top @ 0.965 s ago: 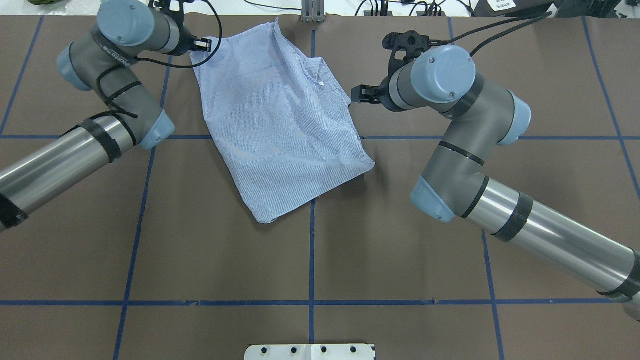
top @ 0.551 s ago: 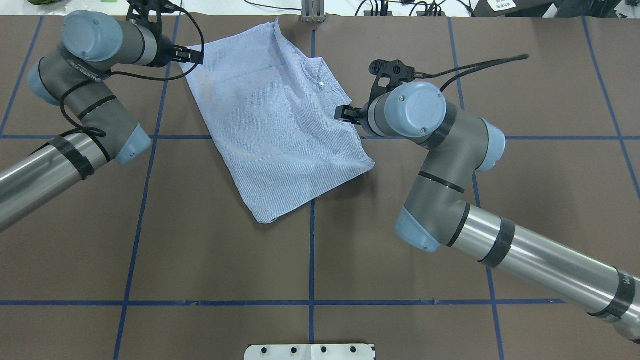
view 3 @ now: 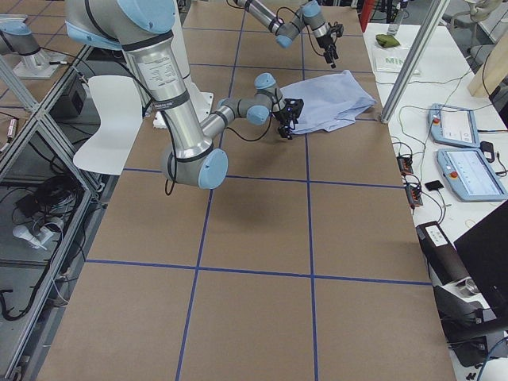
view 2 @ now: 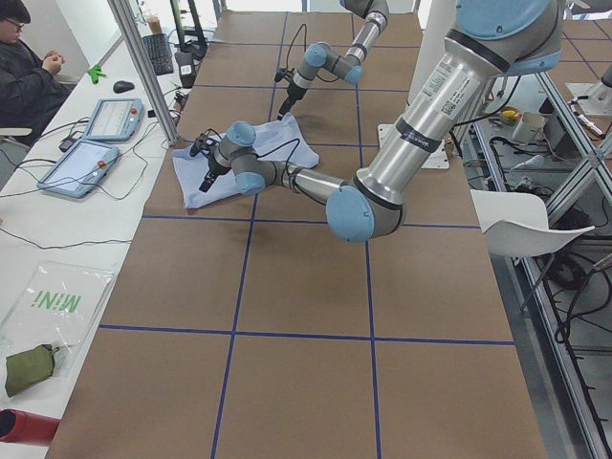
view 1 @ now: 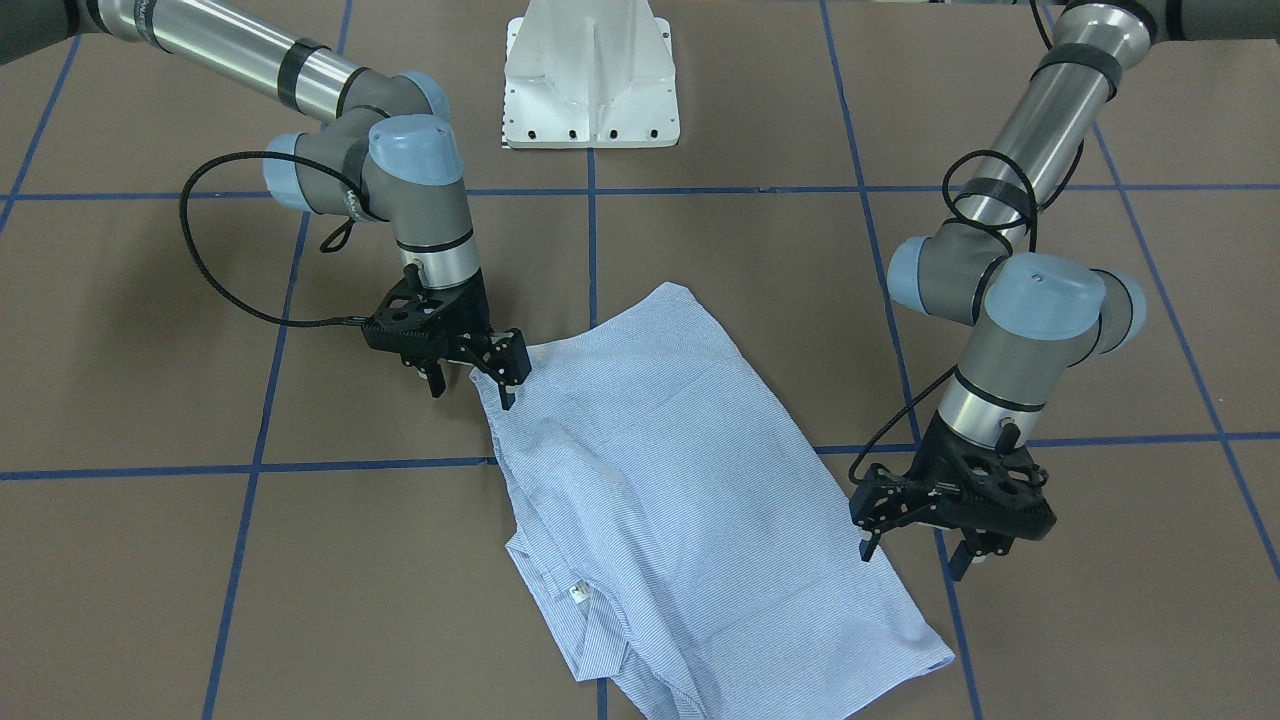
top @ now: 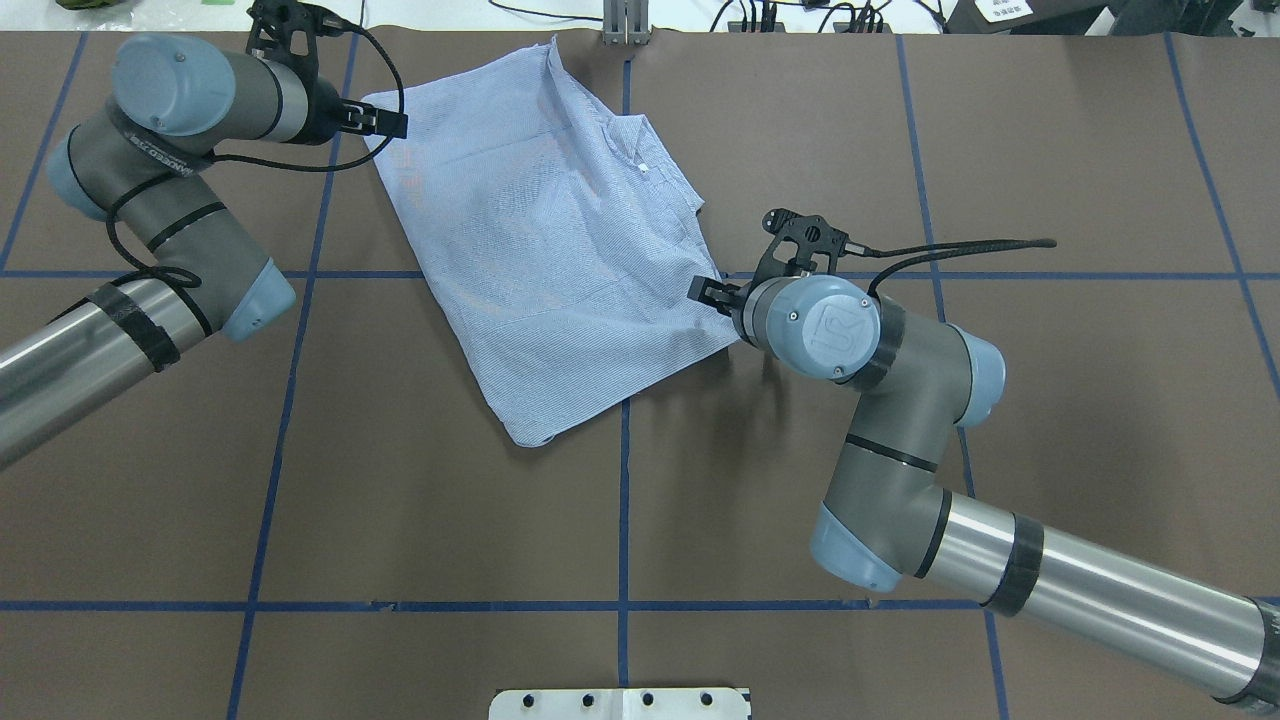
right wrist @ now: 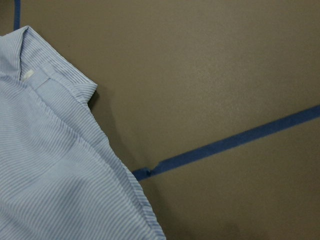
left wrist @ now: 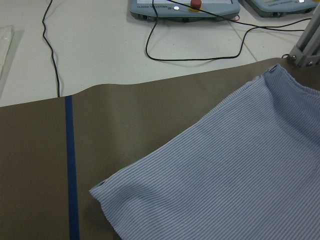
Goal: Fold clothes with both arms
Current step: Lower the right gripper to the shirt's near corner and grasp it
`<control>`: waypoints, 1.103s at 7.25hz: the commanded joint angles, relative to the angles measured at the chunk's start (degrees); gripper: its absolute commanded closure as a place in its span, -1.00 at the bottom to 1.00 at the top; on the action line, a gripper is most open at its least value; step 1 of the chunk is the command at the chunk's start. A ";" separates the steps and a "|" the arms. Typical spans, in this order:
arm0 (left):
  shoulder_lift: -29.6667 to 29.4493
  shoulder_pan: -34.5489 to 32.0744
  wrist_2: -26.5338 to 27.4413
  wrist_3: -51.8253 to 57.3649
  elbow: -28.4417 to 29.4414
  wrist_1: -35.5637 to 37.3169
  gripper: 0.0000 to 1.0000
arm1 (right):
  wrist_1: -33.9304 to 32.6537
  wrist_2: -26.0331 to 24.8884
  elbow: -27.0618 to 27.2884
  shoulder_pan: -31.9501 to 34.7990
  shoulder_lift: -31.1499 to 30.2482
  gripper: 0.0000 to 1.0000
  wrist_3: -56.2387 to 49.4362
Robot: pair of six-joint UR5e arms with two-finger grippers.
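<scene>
1. Left arm (top: 150,215): reaches in from the left of the overhead view and bends toward the far side of the table (top: 430,520).
2. Left gripper (view 1: 912,556): fingers spread apart, holding nothing. It stands at the far left corner of the shirt (top: 550,250). In the front-facing view one fingertip is over the cloth edge and the other is over bare table. The tips do not touch the surface.
3. Shirt: light blue with fine white stripes. It lies flat on the brown table between the two grippers, folded to a rough rectangle. It sits at a slant to the blue tape grid (top: 450,605). The collar (top: 625,135), with a small white label (top: 645,168), lies on the shirt's right side toward the far edge.
4. Right gripper (view 1: 472,392): fingers spread apart, holding nothing. It stands at the shirt's right corner nearer the robot. One fingertip is over the cloth and the other is beside it, over the table.
5. Right arm (top: 1050,590): reaches in from the lower right of the overhead view, its wrist turned down toward the cloth.
</scene>
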 commanded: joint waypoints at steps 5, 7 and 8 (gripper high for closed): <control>0.33 0.15 0.00 -0.04 -0.03 -0.33 -1.00 | -0.03 -4.68 -0.49 -4.39 0.77 -0.43 5.09; 0.33 0.15 0.00 -0.04 -0.03 -0.33 -1.00 | -0.03 -6.44 -0.67 -4.66 1.39 -0.09 4.83; 0.33 0.15 0.00 0.05 -0.03 -0.33 -1.00 | -0.12 -6.44 -0.76 -4.57 2.00 0.16 4.74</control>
